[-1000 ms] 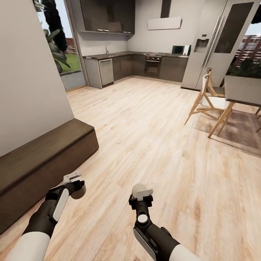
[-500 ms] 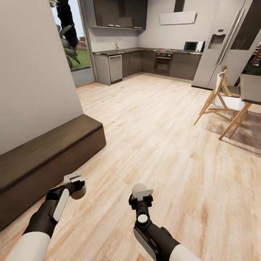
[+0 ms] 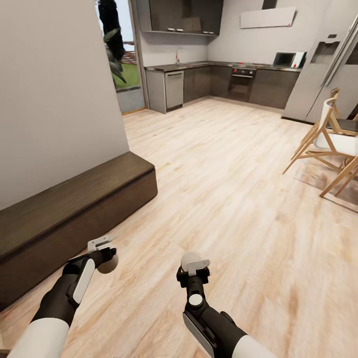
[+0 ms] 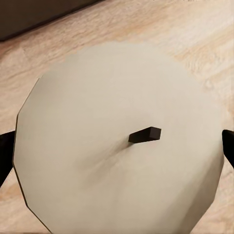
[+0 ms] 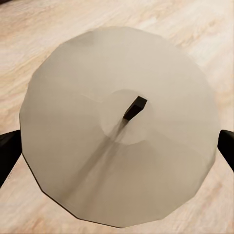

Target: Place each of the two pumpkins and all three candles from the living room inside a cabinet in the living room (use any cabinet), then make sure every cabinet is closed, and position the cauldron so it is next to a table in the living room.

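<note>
**A:** Candles, two on record. We log the first candle (image 4: 117,141) between the fingers of the left gripper (image 3: 102,256), its pale round top and short dark wick facing the left wrist camera. Dark fingertips (image 4: 6,156) sit at both edges of the disc, so we enter that gripper as closed around the candle.

**B:** Second candle (image 5: 122,126), same type: pale top, dark wick. We find it clamped in the right gripper (image 3: 195,263), with a dark fingertip (image 5: 9,151) at either side. In the head view both candles appear as pale rounded shapes at the ends of the arms, held above the floor (image 3: 223,199).

**A:** Cabinet (image 3: 74,209): long, low, dark brown, flat top, set against the grey wall (image 3: 54,99). We place it just ahead of the left arm, on the left side. The fronts we can see look flush; we cannot make out any drawer seams.

**B:** Surroundings. Light wood-plank floor, running through to a kitchen (image 3: 223,79) with dark units, an oven and a microwave (image 3: 287,59). Tall grey refrigerator (image 3: 330,64) to the right of it.

**A:** Wooden chairs (image 3: 328,144) at the right edge, well apart from both arms. A glazed opening (image 3: 122,54) with greenery stands beyond the wall.
</note>
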`<state>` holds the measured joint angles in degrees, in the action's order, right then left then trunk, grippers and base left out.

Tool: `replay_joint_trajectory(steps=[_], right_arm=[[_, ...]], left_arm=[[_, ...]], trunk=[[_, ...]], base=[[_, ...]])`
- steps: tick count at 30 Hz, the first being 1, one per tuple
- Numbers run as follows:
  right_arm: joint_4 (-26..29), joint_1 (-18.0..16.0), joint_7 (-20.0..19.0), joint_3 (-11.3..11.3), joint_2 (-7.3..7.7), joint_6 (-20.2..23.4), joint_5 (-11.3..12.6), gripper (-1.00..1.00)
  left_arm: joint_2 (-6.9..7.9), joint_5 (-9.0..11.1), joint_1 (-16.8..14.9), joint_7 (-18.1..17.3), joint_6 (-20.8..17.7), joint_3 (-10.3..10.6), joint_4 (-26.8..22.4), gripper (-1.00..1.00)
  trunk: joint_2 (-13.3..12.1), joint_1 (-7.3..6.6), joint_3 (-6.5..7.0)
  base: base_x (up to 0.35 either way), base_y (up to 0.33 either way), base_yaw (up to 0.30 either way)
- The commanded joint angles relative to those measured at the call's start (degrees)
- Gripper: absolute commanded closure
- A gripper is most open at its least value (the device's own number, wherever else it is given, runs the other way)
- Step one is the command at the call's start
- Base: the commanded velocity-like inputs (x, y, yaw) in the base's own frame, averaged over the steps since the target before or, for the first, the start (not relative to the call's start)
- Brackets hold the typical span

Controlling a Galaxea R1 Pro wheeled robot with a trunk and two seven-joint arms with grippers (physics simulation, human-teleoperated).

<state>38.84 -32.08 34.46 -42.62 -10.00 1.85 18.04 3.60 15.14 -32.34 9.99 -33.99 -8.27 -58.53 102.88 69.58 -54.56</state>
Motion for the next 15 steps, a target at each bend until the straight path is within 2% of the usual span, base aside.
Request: replay_joint_trajectory(steps=[1, 15], right_arm=[[0.0, 0.0, 0.0, 0.0, 0.00, 0.0, 0.0, 1.00], [0.0, 0.0, 0.0, 0.0, 0.00, 0.0, 0.0, 1.00]], left_arm=[[0.00, -0.2, 0.0, 0.0, 0.0, 0.0, 0.0, 1.00], [0.00, -0.2, 0.0, 0.0, 0.0, 0.0, 0.0, 1.00]], trunk=[[0.0, 0.00, -0.01], [0.0, 0.00, -0.01]], base=[[0.000, 0.000, 0.280], [0.000, 0.000, 0.287]])
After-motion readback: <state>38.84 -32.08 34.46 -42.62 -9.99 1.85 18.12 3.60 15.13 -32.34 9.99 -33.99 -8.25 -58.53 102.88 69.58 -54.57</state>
